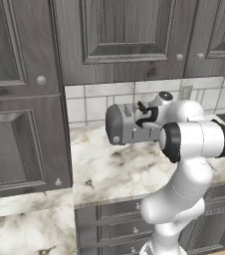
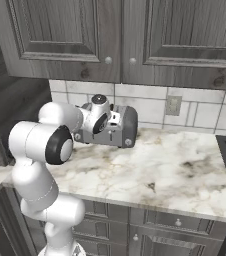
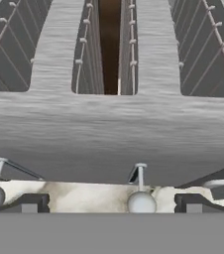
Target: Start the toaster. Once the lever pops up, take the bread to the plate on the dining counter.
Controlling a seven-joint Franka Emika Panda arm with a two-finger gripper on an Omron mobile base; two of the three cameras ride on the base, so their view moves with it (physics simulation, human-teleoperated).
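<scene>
Indoors, marble worktop (image 2: 175,170), gray cabinets (image 2: 135,35), toaster (image 2: 122,127)

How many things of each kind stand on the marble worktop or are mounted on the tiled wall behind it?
toaster: 1
bread, in the toaster's middle slot: 1
wall outlet: 1
Total: 3
</scene>
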